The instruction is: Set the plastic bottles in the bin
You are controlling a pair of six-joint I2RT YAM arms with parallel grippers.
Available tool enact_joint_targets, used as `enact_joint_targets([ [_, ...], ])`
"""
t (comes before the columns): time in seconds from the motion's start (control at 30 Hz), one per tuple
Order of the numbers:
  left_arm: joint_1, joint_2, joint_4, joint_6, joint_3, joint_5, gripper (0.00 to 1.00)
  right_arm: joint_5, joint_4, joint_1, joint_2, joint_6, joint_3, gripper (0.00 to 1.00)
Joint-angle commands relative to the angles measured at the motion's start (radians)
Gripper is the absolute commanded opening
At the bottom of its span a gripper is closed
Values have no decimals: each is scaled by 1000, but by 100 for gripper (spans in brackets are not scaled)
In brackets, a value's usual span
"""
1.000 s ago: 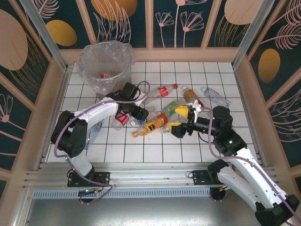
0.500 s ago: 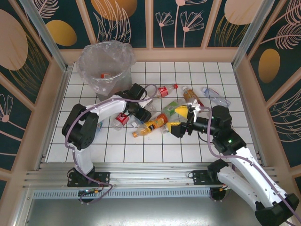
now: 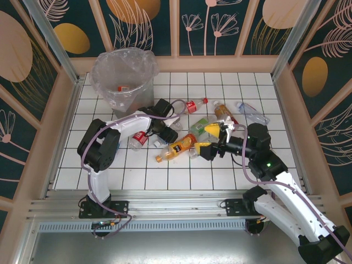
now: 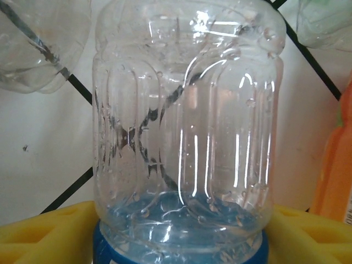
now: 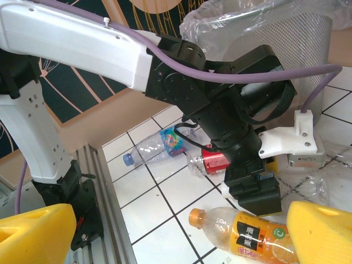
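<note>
A: Right, top view. Bottles?
B: One red-labelled bottle (image 3: 124, 87) lies in the bin (image 3: 113, 98); at least seven more bottles (image 3: 192, 106) scattered over the tiles (image 3: 247, 165). Right's jaws gape, holding nothing.
A: Left wrist?
B: A clear bottle (image 4: 187, 126), blue label, sits between the yellow pads (image 4: 44, 231); pinched or loose, cannot tell.
A: Right wrist?
B: An orange bottle (image 5: 258, 239) carries Chinese characters, unreadable. The left arm (image 5: 77, 38) partly covers the bin.

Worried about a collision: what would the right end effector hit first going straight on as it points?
Most likely the orange bottle lying just ahead; the left arm is beyond it.
</note>
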Motion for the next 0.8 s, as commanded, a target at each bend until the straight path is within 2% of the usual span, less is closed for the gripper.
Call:
enact_joint_targets([
  [0.0,-6,18,-12,-1,25,-8,73,7,21,-4,-2,-22,7,99],
  [0.23,-6,-21,18,-19,38,-4,59,15,21,-4,-8,-21,5,99],
  [0.77,-5,-253,127,-161,164,101,61,90,113,-4,-122,-7,-44,99],
])
